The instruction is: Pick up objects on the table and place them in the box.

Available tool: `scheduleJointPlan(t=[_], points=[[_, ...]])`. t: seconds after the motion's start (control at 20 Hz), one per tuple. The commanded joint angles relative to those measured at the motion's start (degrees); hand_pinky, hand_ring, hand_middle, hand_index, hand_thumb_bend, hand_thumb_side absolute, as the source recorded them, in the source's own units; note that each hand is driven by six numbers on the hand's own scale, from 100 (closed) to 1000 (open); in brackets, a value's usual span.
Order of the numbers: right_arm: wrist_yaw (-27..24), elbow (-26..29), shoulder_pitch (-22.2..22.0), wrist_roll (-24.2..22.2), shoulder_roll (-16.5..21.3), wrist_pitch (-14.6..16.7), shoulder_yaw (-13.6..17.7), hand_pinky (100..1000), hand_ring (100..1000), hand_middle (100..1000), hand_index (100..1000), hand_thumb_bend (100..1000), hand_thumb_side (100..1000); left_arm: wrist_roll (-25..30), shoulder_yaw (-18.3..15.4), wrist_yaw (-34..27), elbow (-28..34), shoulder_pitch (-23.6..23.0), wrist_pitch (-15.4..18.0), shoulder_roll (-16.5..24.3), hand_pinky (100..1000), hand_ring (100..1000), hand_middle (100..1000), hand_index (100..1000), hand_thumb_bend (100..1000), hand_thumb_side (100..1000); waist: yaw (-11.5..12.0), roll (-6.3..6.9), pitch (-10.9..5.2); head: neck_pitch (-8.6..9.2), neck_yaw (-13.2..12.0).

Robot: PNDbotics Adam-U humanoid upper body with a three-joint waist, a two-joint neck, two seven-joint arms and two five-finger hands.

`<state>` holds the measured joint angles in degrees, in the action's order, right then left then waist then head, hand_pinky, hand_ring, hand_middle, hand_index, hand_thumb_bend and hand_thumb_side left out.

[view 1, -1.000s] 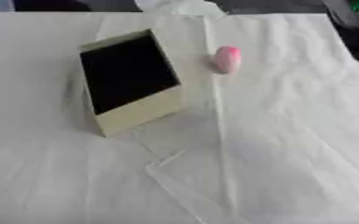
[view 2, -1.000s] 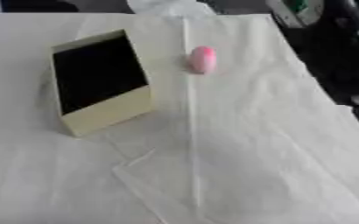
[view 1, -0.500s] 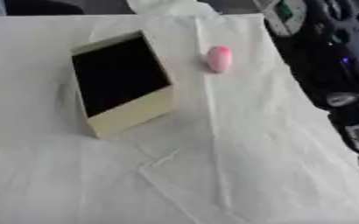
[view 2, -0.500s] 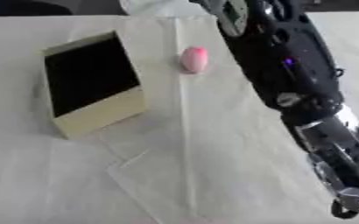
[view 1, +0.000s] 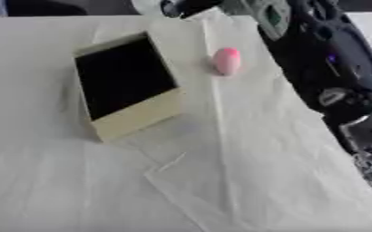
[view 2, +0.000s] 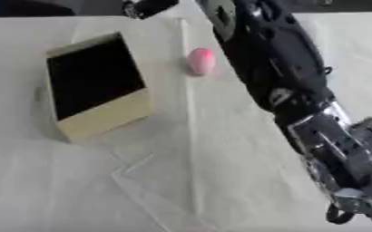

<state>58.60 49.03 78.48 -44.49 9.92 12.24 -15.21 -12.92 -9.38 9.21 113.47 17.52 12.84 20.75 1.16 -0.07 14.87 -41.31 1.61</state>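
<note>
My right hand (view 2: 356, 181) raised at the top edge
The pink object (view 1: 226, 60) lies on the cloth (view 1: 245, 172) right of the box (view 1: 125, 86), well apart from my hand; I cannot tell its finger state

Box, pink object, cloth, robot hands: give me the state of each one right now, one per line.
Box: open, dark interior looks empty, resting on the cloth.
Pink object: lying on the cloth right of the box, apart from it, untouched.
White cloth: spread flat, creased.
Right hand: raised at the top edge, holding nothing.
Left hand: not in view.
</note>
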Motion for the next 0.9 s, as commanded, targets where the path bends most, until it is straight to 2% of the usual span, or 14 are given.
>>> scheduleJointPlan(t=[0.05,0.4,0.55,0.7,0.75,0.9], points=[[-0.14,-3.66,2.42,-2.62,1.01,2.59,0.18,1000,1000,954,1000,100,890,0.28,-0.39,-0.31,1.12,0.25,-0.03,1.15,702,782,787,789,100,749,-0.04,0.39,-1.25,-0.48,-0.24],[2.18,-13.25,4.80,-7.30,2.16,8.49,2.16,1000,1000,968,1000,100,771,0.38,-0.53,-0.39,1.12,0.19,-0.09,1.11,702,781,785,788,100,747,-0.24,0.45,-1.39,-0.88,-0.53],[4.64,-16.66,5.36,-6.95,2.94,11.02,3.30,1000,1000,974,1000,100,698,0.38,-0.63,-0.38,1.12,0.11,-0.15,1.08,702,780,783,788,100,746,-0.31,0.45,-1.52,-0.93,-0.75],[7.12,-18.41,5.54,-5.89,3.41,13.35,4.32,1000,1000,974,1000,100,698,0.35,-0.70,-0.38,1.12,0.07,-0.17,1.07,702,780,783,788,100,746,-0.35,0.46,-1.56,-0.94,-0.85],[7.80,-18.83,5.54,-5.57,3.53,13.74,4.55,1000,1000,983,1000,100,624,0.34,-0.71,-0.38,1.12,0.06,-0.18,1.07,702,780,783,788,100,745,-0.43,0.44,-1.57,-0.98,-0.95],[10.24,-19.83,5.39,-4.26,4.75,13.96,4.54,1000,1000,973,1000,112,601,0.38,-0.74,-0.39,1.12,0.03,-0.22,1.07,702,780,783,789,100,743,-0.66,0.42,-1.60,-1.11,-1.24]])
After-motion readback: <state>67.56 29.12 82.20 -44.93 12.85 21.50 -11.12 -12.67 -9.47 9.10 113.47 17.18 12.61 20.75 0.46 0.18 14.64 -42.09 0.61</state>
